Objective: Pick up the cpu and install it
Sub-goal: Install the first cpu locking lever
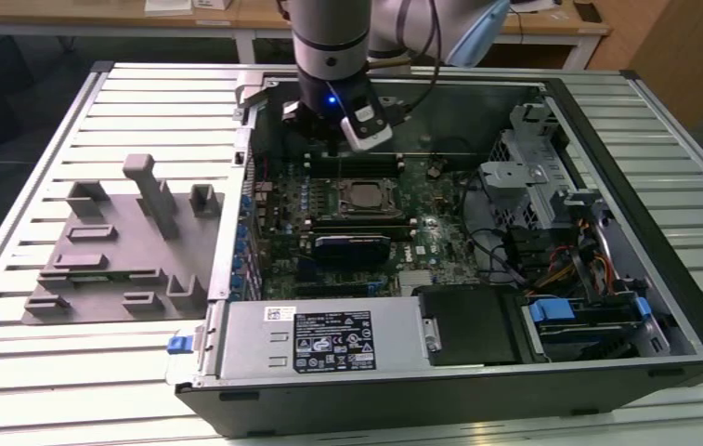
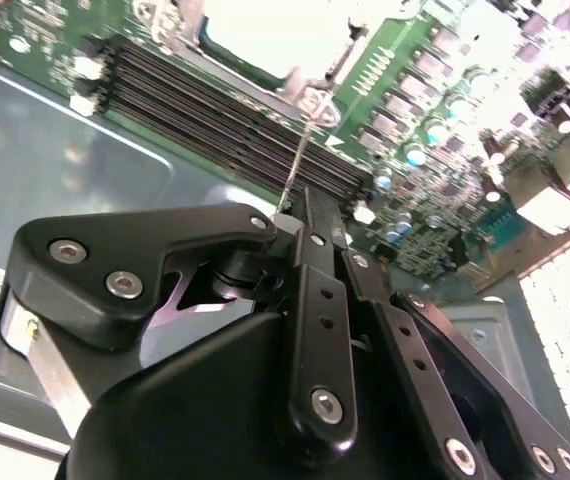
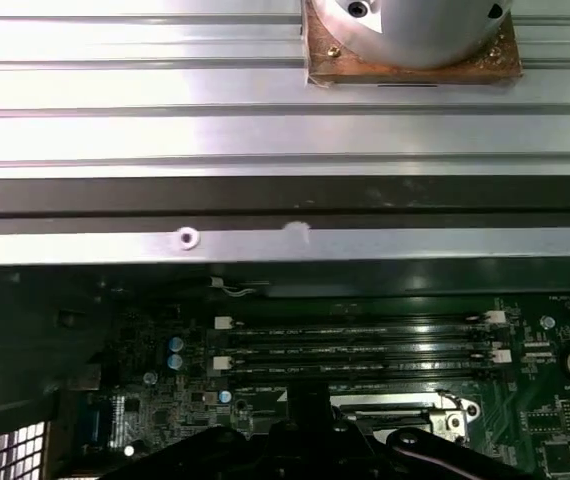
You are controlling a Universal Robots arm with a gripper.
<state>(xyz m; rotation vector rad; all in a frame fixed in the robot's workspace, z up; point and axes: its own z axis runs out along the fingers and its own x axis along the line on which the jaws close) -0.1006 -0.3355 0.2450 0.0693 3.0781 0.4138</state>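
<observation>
An open computer case (image 1: 450,395) was seen lying on a slatted metal table (image 1: 153,121), with the motherboard (image 1: 438,251) exposed. The cpu (image 1: 361,197) was found lying flat inside the silver socket frame (image 1: 364,216) near the middle of the board, its silver-grey top turned upward. The gripper (image 1: 320,137) was held over the board on the side of the socket farther from the exterior camera, above the row of memory slots (image 1: 354,162) and apart from the cpu. Nothing was seen in its grasp, and it was drawn together. In the second wrist view the gripper's (image 2: 310,205) black linkages were shown in front of the memory slots (image 2: 225,115), with a thin metal rod (image 2: 300,150) standing just beyond its tip. In the first wrist view the memory slots (image 3: 355,345) were seen lengthwise beyond the gripper (image 3: 305,405), and a round silver base on a brown plate (image 3: 410,45) was seen on the table beyond the case wall. A grey moulded fixture (image 1: 116,260) was laid on the table at the exterior view's left of the case. A silver power supply box (image 1: 326,339) with a white label was set along the near side of the case.
</observation>
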